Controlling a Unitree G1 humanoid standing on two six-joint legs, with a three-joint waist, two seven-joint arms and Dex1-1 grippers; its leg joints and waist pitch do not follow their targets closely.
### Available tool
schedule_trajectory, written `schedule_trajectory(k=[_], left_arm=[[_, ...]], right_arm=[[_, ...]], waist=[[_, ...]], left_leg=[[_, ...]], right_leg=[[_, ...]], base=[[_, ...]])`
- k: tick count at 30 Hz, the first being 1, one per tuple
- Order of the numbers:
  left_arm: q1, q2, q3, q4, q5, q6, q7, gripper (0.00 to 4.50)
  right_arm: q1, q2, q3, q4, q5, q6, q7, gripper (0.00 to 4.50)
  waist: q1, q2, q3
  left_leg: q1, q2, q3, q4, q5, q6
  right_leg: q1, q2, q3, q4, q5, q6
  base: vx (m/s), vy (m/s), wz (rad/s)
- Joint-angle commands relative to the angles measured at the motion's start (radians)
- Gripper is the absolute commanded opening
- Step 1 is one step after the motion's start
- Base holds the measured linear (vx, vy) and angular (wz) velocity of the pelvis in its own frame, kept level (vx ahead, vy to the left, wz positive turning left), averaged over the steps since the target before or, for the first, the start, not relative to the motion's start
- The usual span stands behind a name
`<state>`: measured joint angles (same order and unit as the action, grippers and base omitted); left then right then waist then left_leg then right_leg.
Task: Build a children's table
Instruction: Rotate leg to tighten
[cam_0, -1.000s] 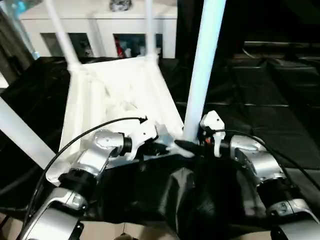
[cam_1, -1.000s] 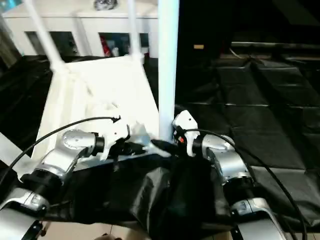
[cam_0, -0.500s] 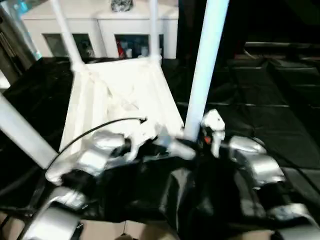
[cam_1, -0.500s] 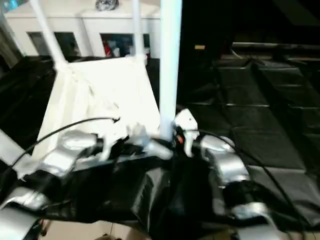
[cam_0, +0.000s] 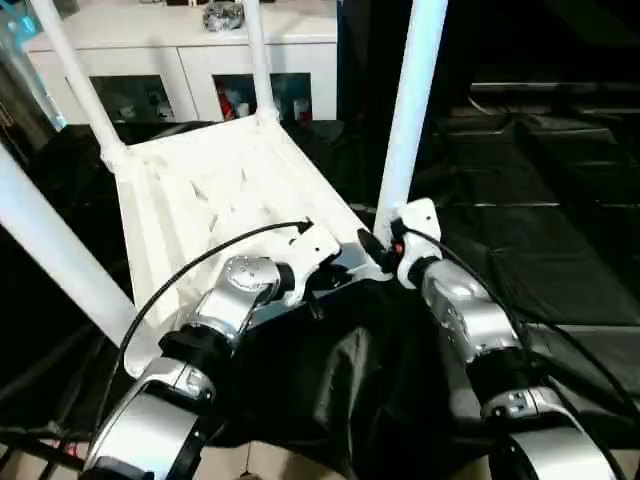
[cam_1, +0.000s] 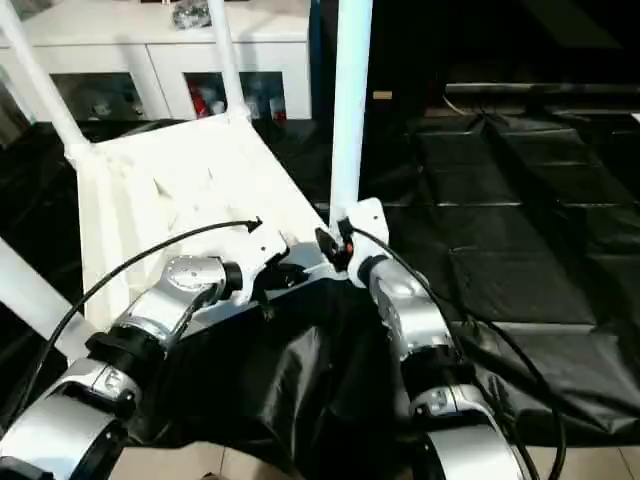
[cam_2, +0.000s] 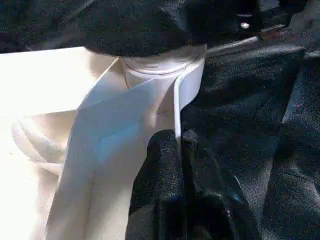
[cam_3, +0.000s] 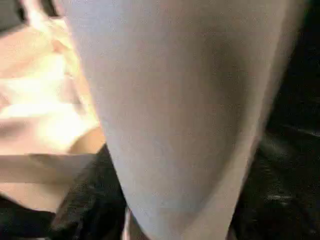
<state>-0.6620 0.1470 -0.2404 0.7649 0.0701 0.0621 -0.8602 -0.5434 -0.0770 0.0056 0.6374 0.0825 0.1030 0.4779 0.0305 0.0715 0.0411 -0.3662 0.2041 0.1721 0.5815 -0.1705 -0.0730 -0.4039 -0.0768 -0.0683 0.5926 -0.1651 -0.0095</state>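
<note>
Table (cam_0: 215, 190) lies upside down on black sheeting (cam_0: 540, 250), legs up, left pincer (cam_2: 181, 145) pressed together on its near rim, right pincer (cam_0: 378, 250) nearly closed beside the near right leg (cam_0: 408, 110) at its socket.

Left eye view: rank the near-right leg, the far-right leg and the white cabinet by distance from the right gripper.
1. Near-right leg: right at the right gripper, by its base.
2. Far-right leg: at the tabletop's far corner.
3. White cabinet: behind the table, farthest.
</note>
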Motion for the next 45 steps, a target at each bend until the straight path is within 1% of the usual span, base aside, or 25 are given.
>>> schedule_trajectory(k=[1, 4, 6, 9, 11, 12, 14, 19, 20, 21, 23, 24, 29, 31, 32, 34, 36, 37, 38, 40, 41, 42, 43, 44, 45], left_arm=[[-0.007, -0.032, -0.017, -0.062, -0.06, -0.07, -0.051, 0.0], [-0.001, -0.014, -0.019, -0.065, -0.059, -0.077, -0.075, 0.0], [0.014, 0.015, -0.021, -0.073, -0.06, -0.094, -0.131, 0.0], [0.045, 0.065, -0.029, -0.112, -0.079, -0.105, -0.253, 0.0], [0.057, 0.085, -0.032, -0.13, -0.087, -0.1, -0.293, 0.0], [0.063, 0.093, -0.034, -0.136, -0.09, -0.102, -0.308, 0.0], [0.076, 0.115, -0.045, -0.145, -0.091, -0.126, -0.349, 0.0], [0.143, 0.167, -0.067, -0.241, -0.142, -0.097, -0.481, 0.0], [0.143, 0.167, -0.067, -0.241, -0.142, -0.097, -0.481, 0.0], [0.166, 0.183, -0.071, -0.288, -0.169, -0.074, -0.525, 0.0], [0.182, 0.192, -0.071, -0.323, -0.185, -0.057, -0.546, 0.0], [0.197, 0.202, -0.071, -0.354, -0.198, -0.049, -0.562, 0.0], [0.225, 0.222, -0.068, -0.401, -0.214, -0.055, -0.578, 0.0], [0.232, 0.221, -0.059, -0.41, -0.213, -0.063, -0.558, 0.44], [0.244, 0.229, -0.046, -0.429, -0.222, -0.054, -0.554, 0.55], [0.252, 0.231, -0.036, -0.437, -0.233, -0.051, -0.555, 0.67], [0.28, 0.237, 0.003, -0.477, -0.258, -0.039, -0.527, 0.91], [0.287, 0.241, 0.01, -0.49, -0.263, -0.034, -0.518, 0.97], [0.305, 0.24, 0.041, -0.521, -0.288, -0.013, -0.489, 0.99], [0.332, 0.234, 0.087, -0.564, -0.322, 0.016, -0.442, 1.23], [0.344, 0.226, 0.113, -0.581, -0.332, 0.02, -0.403, 1.35], [0.364, 0.202, 0.169, -0.598, -0.34, 0.005, -0.311, 1.42], [0.364, 0.202, 0.169, -0.598, -0.34, 0.005, -0.311, 1.45], [0.37, 0.184, 0.206, -0.589, -0.317, -0.038, -0.221, 1.45], [0.378, 0.144, 0.287, -0.578, -0.293, -0.035, -0.034, 1.55]], right_arm=[[0.044, 0.018, 0.128, -0.031, 0.008, 0.028, 0.143, 3.04], [0.077, -0.033, 0.151, -0.096, 0.014, 0.018, 0.207, 3.13], [0.135, -0.121, 0.149, -0.191, 0.031, 0.001, 0.311, 3.13], [0.207, -0.241, 0.053, -0.309, 0.153, 0.051, 0.477, 3.13], [0.235, -0.292, 0.011, -0.357, 0.21, 0.09, 0.539, 3.13], [0.246, -0.314, -0.007, -0.375, 0.233, 0.104, 0.561, 3.13], [0.263, -0.366, -0.065, -0.391, 0.275, 0.129, 0.595, 3.13], [0.274, -0.438, -0.22, -0.381, 0.367, 0.162, 0.58, 3.13], [0.274, -0.438, -0.22, -0.381, 0.367, 0.162, 0.58, 3.13], [0.277, -0.451, -0.258, -0.381, 0.395, 0.178, 0.557, 3.13], [0.282, -0.456, -0.268, -0.382, 0.393, 0.18, 0.536, 3.13], [0.286, -0.456, -0.273, -0.382, 0.384, 0.179, 0.505, 3.13], [0.263, -0.4, -0.231, -0.336, 0.285, 0.165, 0.36, 3.13], [0.255, -0.376, -0.216, -0.319, 0.258, 0.162, 0.321, 3.17], [0.244, -0.331, -0.19, -0.292, 0.206, 0.165, 0.217, 3.17], [0.241, -0.316, -0.178, -0.282, 0.177, 0.155, 0.169, 3.17], [0.241, -0.282, -0.163, -0.285, 0.144, 0.162, 0.069, 3.17], [0.242, -0.271, -0.162, -0.292, 0.136, 0.162, 0.047, 3.17], [0.248, -0.26, -0.151, -0.315, 0.103, 0.164, 0.002, 3.17], [0.257, -0.242, -0.138, -0.349, 0.059, 0.165, -0.062, 3.17], [0.262, -0.227, -0.142, -0.366, 0.053, 0.172, -0.091, 3.17], [0.279, -0.199, -0.147, -0.413, 0.057, 0.184, -0.119, 3.33], [0.279, -0.199, -0.147, -0.413, 0.057, 0.184, -0.119, 3.43], [0.293, -0.179, -0.145, -0.454, 0.061, 0.177, -0.129, 3.43], [0.321, -0.137, -0.126, -0.54, 0.079, 0.189, -0.145, 3.5]], waist=[[0.003, -0.01, -0.059], [0.008, -0.011, -0.059], [0.015, -0.007, -0.06], [0.03, -0.005, -0.064], [0.036, -0.005, -0.066], [0.037, -0.003, -0.065], [0.038, -0.016, -0.064], [0.038, -0.016, -0.061], [0.039, -0.016, -0.061], [0.039, -0.011, -0.062], [0.038, -0.01, -0.062], [0.039, -0.005, -0.062], [0.038, -0.011, -0.059], [0.035, -0.008, -0.058], [0.034, -0.008, -0.058], [0.03, -0.011, -0.06], [0.026, -0.025, -0.06], [0.025, -0.02, -0.059], [0.023, -0.032, -0.059], [0.02, -0.025, -0.058], [0.017, -0.026, -0.058], [0.012, -0.033, -0.055], [0.012, -0.031, -0.054], [0.012, -0.035, -0.054], [0.007, -0.034, -0.05]], left_leg=[[0.004, 0.011, -0.005, -0.067, -0.307, 0.049], [0.001, 0.01, -0.002, -0.066, -0.276, 0.062], [0.005, 0.013, -0.001, -0.064, -0.271, 0.067], [0.006, 0.02, 0.001, -0.062, -0.241, 0.095], [-0.001, 0.022, 0.001, -0.06, -0.216, 0.111], [-0.001, 0.023, 0.0, -0.061, -0.217, 0.112], [0.001, 0.022, 0.003, -0.061, -0.229, 0.11], [0.001, 0.018, 0.004, -0.06, -0.219, 0.098], [0.001, 0.019, 0.004, -0.06, -0.215, 0.096], [0.003, 0.02, 0.005, -0.061, -0.206, 0.095], [0.003, 0.021, 0.004, -0.062, -0.207, 0.092], [0.004, 0.022, 0.004, -0.062, -0.208, 0.089], [0.005, 0.016, 0.005, -0.065, -0.229, 0.062], [0.006, 0.016, 0.004, -0.065, -0.238, 0.053], [0.006, 0.015, 0.005, -0.065, -0.242, 0.053], [0.006, 0.017, 0.004, -0.067, -0.222, 0.038], [0.003, 0.017, 0.005, -0.067, -0.215, 0.041], [0.002, 0.016, 0.005, -0.067, -0.211, 0.044], [0.003, 0.016, 0.007, -0.066, -0.209, 0.047], [0.002, 0.016, 0.006, -0.066, -0.196, 0.04], [0.003, 0.016, 0.006, -0.066, -0.202, 0.041], [0.002, 0.015, 0.008, -0.067, -0.21, 0.043], [0.003, 0.015, 0.007, -0.067, -0.225, 0.043], [0.004, 0.015, 0.007, -0.068, -0.233, 0.042], [0.003, 0.018, 0.005, -0.069, -0.26, 0.035]], right_leg=[[0.051, -0.055, 0.033, -0.087, -0.323, -0.187], [0.053, -0.055, 0.033, -0.088, -0.324, -0.184], [0.053, -0.055, 0.034, -0.091, -0.331, -0.174], [0.057, -0.052, 0.037, -0.082, -0.247, -0.194], [0.059, -0.053, 0.034, -0.073, -0.192, -0.219], [0.058, -0.053, 0.033, -0.074, -0.194, -0.222], [0.057, -0.053, 0.033, -0.078, -0.234, -0.214], [0.052, -0.058, 0.033, -0.087, -0.339, -0.181], [0.052, -0.057, 0.033, -0.086, -0.34, -0.179], [0.049, -0.055, 0.033, -0.086, -0.334, -0.179], [0.048, -0.053, 0.031, -0.085, -0.322, -0.185], [0.047, -0.053, 0.032, -0.083, -0.319, -0.186], [0.045, -0.052, 0.03, -0.089, -0.362, -0.17], [0.044, -0.052, 0.03, -0.088, -0.369, -0.168], [0.044, -0.051, 0.03, -0.089, -0.371, -0.168], [0.043, -0.053, 0.032, -0.084, -0.347, -0.179], [0.046, -0.052, 0.034, -0.079, -0.318, -0.183], [0.046, -0.053, 0.035, -0.076, -0.312, -0.18], [0.047, -0.053, 0.035, -0.078, -0.315, -0.176], [0.046, -0.052, 0.036, -0.073, -0.314, -0.169], [0.044, -0.051, 0.037, -0.073, -0.315, -0.166], [0.043, -0.048, 0.036, -0.078, -0.323, -0.162], [0.043, -0.05, 0.036, -0.079, -0.342, -0.152], [0.042, -0.049, 0.036, -0.081, -0.358, -0.147], [0.041, -0.046, 0.037, -0.081, -0.356, -0.134]], base=[[0.0, 0.0, 0.0], [0.0, 0.0, 0.0], [0.0, 0.0, 0.0], [0.0, 0.0, 0.0], [0.0, 0.0, 0.0], [0.0, 0.0, 0.0], [0.0, 0.0, 0.0], [0.0, 0.0, 0.0], [0.0, 0.0, 0.0], [0.0, 0.0, 0.0], [0.0, 0.0, 0.0], [0.0, 0.0, 0.0], [0.0, 0.0, 0.0], [0.0, 0.0, 0.0], [0.0, 0.0, 0.0], [0.0, 0.0, 0.0], [0.0, 0.0, 0.0], [0.0, 0.0, 0.0], [0.0, 0.0, 0.0], [0.0, 0.0, 0.0], [0.0, 0.0, 0.0], [0.0, 0.0, 0.0], [0.0, 0.0, 0.0], [0.0, 0.0, 0.0], [0.0, 0.0, 0.0]])
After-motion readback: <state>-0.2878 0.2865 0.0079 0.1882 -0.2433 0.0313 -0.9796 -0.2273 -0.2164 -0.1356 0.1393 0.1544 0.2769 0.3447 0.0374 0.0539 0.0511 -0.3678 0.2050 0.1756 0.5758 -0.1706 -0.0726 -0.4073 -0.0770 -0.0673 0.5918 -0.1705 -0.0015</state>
